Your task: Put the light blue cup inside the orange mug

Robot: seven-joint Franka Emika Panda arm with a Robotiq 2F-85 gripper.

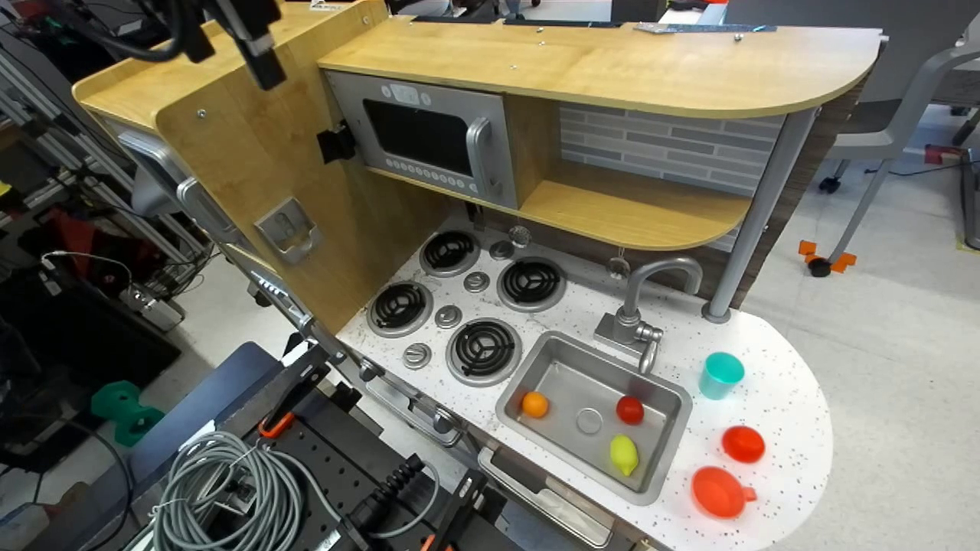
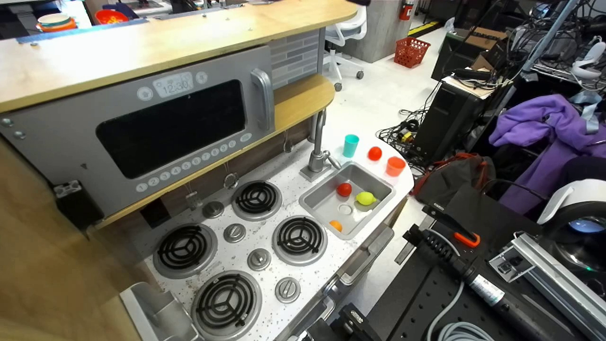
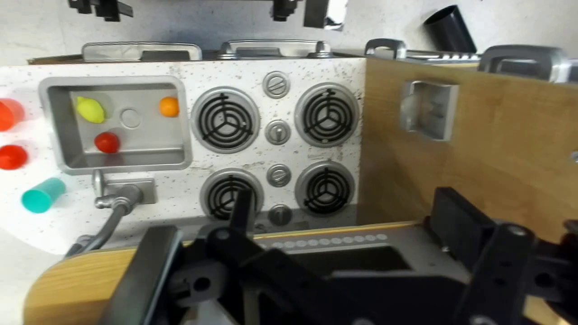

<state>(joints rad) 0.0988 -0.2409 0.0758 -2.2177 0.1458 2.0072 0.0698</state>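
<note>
The light blue cup stands upright on the white counter, right of the sink; it also shows in the other views. The orange mug sits upright on the counter, near its rounded end, with a small handle; it also shows in an exterior view and is cut off at the left edge in the wrist view. The cup and mug are apart. My gripper is open and empty, high above the kitchen and far from both. It shows partly at the top left in an exterior view.
A smaller red-orange piece sits between cup and mug. The sink holds an orange ball, a red piece and a lemon. The faucet, wooden shelf, support post and microwave stand around the counter.
</note>
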